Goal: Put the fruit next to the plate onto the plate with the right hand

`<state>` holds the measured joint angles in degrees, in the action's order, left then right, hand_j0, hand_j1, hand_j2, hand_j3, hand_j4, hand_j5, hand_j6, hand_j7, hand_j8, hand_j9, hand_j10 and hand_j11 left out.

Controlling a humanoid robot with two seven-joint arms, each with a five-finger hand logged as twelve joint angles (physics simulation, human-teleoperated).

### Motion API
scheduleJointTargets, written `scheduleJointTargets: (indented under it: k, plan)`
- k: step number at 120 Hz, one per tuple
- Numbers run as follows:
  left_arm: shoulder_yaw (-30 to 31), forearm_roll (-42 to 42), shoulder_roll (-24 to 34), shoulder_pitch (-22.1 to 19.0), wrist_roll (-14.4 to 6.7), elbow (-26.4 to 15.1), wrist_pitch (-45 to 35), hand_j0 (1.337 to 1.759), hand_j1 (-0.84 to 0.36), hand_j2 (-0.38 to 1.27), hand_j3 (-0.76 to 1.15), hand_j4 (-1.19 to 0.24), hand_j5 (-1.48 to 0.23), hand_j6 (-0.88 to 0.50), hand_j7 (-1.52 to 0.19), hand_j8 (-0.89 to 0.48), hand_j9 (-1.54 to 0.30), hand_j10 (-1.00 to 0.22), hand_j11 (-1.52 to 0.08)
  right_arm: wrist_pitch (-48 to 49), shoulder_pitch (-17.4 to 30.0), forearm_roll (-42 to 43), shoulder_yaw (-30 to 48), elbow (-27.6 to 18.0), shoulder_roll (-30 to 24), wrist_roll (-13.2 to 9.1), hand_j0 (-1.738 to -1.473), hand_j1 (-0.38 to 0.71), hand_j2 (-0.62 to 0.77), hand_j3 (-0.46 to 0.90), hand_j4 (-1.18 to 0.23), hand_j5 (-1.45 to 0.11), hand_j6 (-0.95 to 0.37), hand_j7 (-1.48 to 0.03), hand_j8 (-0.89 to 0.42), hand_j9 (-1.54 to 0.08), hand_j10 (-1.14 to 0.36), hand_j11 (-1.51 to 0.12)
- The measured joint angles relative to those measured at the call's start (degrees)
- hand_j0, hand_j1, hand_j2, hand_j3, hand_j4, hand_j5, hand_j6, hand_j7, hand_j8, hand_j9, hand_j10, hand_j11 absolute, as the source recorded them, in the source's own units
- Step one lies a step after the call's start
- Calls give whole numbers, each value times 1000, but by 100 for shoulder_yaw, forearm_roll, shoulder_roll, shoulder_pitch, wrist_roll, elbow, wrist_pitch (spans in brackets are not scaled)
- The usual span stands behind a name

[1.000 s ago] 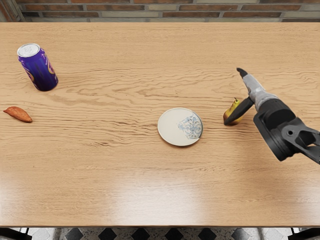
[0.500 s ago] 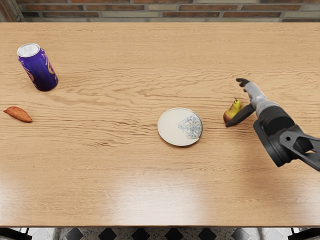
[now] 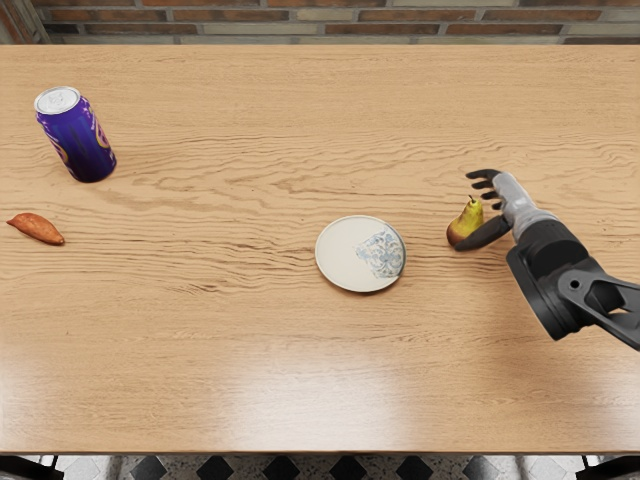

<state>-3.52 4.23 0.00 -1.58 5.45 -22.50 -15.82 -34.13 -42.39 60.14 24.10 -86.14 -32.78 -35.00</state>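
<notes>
A yellow-red pear [image 3: 464,224] stands upright on the table, a short way right of the round white plate [image 3: 347,252] with a blue-grey pattern on its right half. My right hand [image 3: 484,208] comes in from the right edge and sits just right of the pear. Its fingers [image 3: 485,184] curl over above and behind the fruit while the thumb [image 3: 482,235] reaches along its lower right side. The hand half-encloses the pear without closing on it, and the pear still rests on the table. The left arm does not show.
A purple soda can [image 3: 75,134] stands at the far left of the table. A small orange sweet potato [image 3: 36,229] lies below it near the left edge. A brick wall runs behind the table's far edge.
The right hand has dropped and drawn in toward the pear, and its fingers have bent from straight into a curl around the fruit. The pear has stayed in place.
</notes>
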Motion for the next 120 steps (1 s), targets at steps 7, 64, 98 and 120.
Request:
scheduleJointTargets:
  k: [7, 64, 98, 120]
  plan:
    - [0, 0, 0, 0, 0, 0, 0, 1658, 349, 0, 0, 0, 0, 0, 0, 0, 0, 0, 0, -38, 8, 4, -8, 6, 40, 0, -1658, -21, -53, 0, -275, -357, -276, -356, -276, -357, -276, -357]
    - [0, 0, 0, 0, 0, 0, 0, 1658, 349, 0, 0, 0, 0, 0, 0, 0, 0, 0, 0, -88, 41, 21, -19, 148, 244, 0, -1658, 94, -72, 0, -371, -482, -372, -482, -372, -482, -372, -482]
    - [0, 0, 0, 0, 0, 0, 0, 1658, 349, 0, 0, 0, 0, 0, 0, 0, 0, 0, 0, -87, 47, 29, -39, 150, 240, 2, -1658, 194, -58, 0, -457, -599, -460, -596, -458, -599, -457, -599]
    - [-1, 1, 0, 0, 1, 0, 0, 1658, 349, 0, 0, 0, 0, 0, 0, 0, 0, 0, 0, -81, 59, 72, -75, 149, 240, 7, -1657, 267, 1, 0, -520, -653, -516, -664, -408, -674, -423, -682]
